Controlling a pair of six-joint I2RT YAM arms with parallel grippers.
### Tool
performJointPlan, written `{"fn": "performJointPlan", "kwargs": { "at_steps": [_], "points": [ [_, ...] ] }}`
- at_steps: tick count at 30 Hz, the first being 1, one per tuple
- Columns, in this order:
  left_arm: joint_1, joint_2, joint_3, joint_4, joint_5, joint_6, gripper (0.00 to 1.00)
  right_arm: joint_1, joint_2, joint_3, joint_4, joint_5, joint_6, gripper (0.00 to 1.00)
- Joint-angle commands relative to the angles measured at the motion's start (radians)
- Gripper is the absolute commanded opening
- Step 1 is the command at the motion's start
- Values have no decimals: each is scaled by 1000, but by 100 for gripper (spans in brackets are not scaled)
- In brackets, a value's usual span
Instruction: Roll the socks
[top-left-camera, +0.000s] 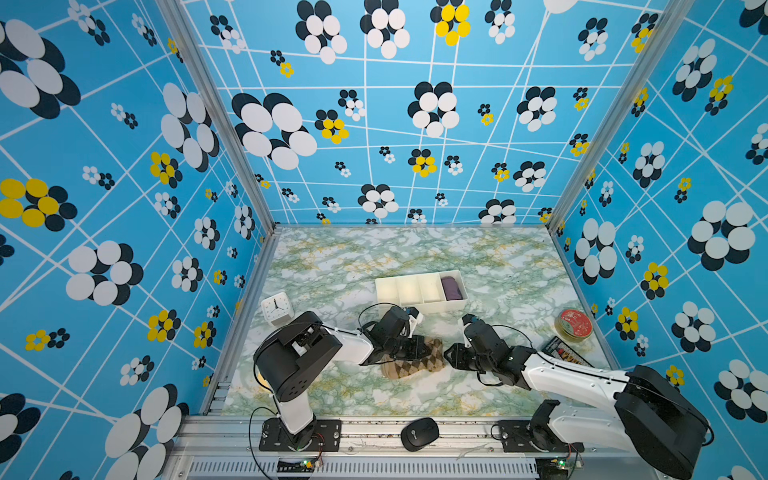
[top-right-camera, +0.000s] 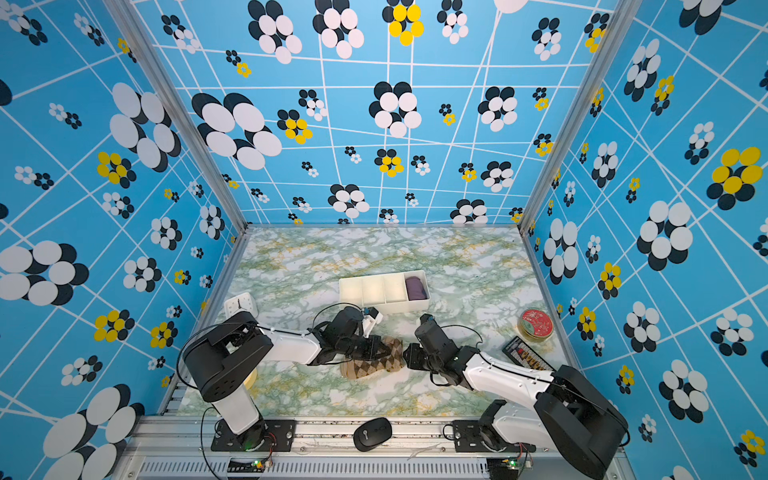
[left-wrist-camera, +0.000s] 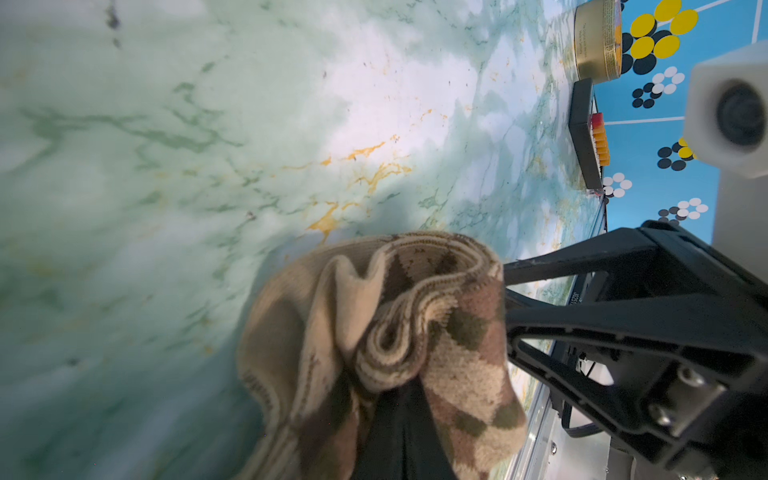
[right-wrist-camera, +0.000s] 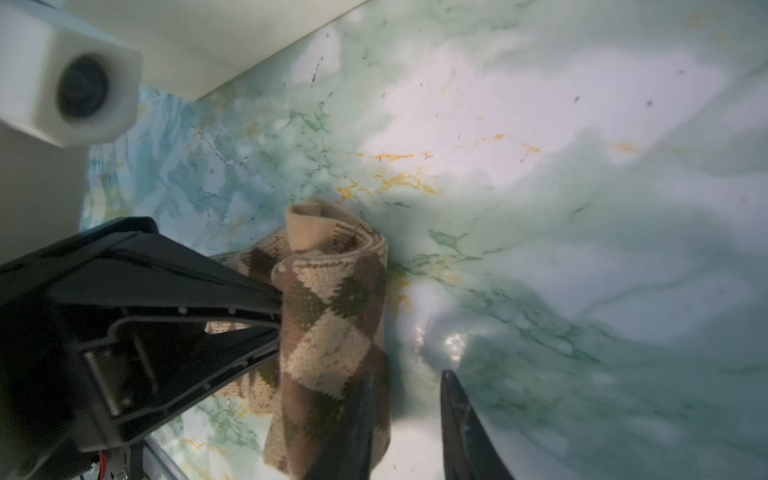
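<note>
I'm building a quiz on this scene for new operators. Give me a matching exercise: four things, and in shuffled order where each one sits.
Things
1. socks
2. purple bundle
3. white clock
4. black mouse

Places
A. metal rail at the front
B. end compartment of the white tray
C. left edge of the table
D. mid-table, in front of the tray

Pairs: 1-D, 2-B, 3-C, 4-A

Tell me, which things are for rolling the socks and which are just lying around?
For the job: socks, left gripper, right gripper.

Just lying about: tray, purple bundle, clock, tin, black box, mouse.
</note>
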Motion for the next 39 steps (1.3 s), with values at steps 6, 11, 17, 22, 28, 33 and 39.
{"fn": "performJointPlan", "kwargs": {
  "at_steps": [6,11,17,22,28,33,39],
  "points": [
    [20,57,-39,-155,-36,2,5,-10,35,-24,108,-83,-14,29],
    [25,59,-39,-156,-33,2,5,-10,29,-25,137,-126,-26,31],
    [27,59,-39,-156,-29,3,5,-10,55,-31,199,-169,-20,34],
    [31,56,-44,-160,-28,4,5,-10,76,-31,241,-199,-10,37],
    [33,55,-47,-162,-26,5,5,-11,104,-33,281,-223,0,37],
    [33,57,-49,-160,-25,5,5,-11,145,-27,306,-242,4,39],
    [33,55,-48,-157,-23,4,5,-11,218,-10,342,-271,12,40]
  ]
}}
